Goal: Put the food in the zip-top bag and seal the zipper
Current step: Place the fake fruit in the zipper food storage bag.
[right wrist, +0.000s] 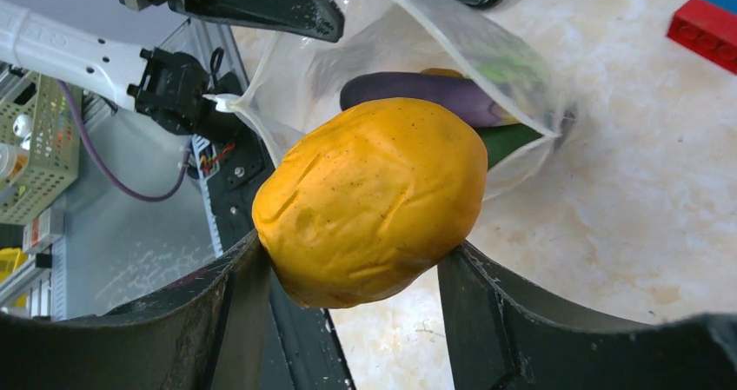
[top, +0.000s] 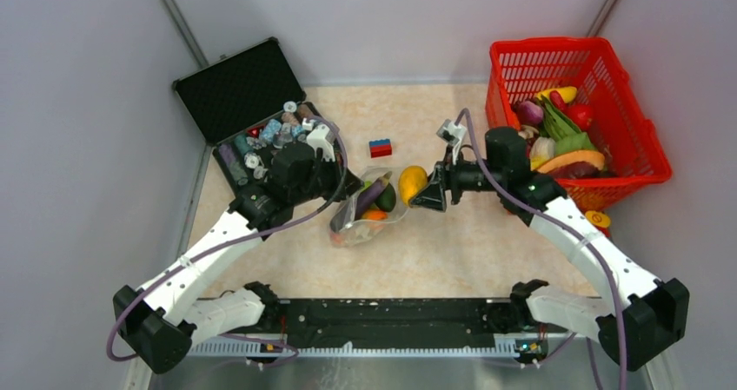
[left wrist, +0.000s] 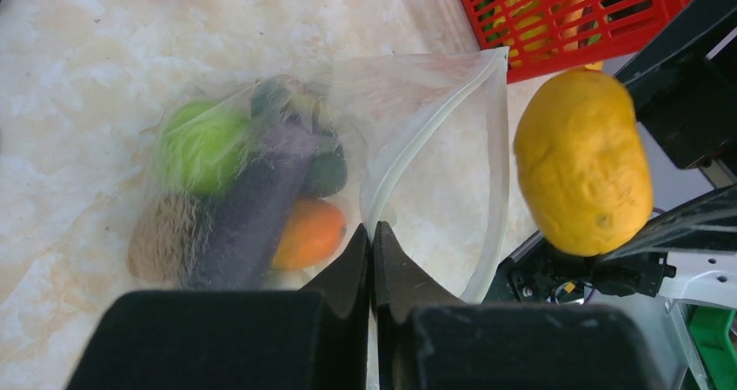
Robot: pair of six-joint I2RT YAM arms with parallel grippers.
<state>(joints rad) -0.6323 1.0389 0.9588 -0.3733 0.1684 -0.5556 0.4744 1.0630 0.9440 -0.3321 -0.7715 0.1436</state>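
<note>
Plainly the zip-top bag [top: 355,227] lies near the middle of the table [top: 452,251], clear and crinkly, with its mouth gaping toward 2 o'clock in the top view. Crowded at its closed end are a green round fruit [left wrist: 202,147], a purple eggplant [left wrist: 252,208], an orange piece [left wrist: 308,234] and a dark green piece [left wrist: 328,171]. The zipper [left wrist: 432,125] shows as a thin whitish strip along the open lip, unsealed. The left gripper [left wrist: 372,242], at 11 o'clock of the bag, has its fingers pressed together on the bag's upper lip and holds it up. The right gripper [right wrist: 348,260], at 2 o'clock of the bag, has its fingers spread wide around a yellow fruit [right wrist: 374,199], one on each side, gripping it just outside the mouth. A red basket [top: 519,70] stands at 2 o'clock on the table, well apart
</note>
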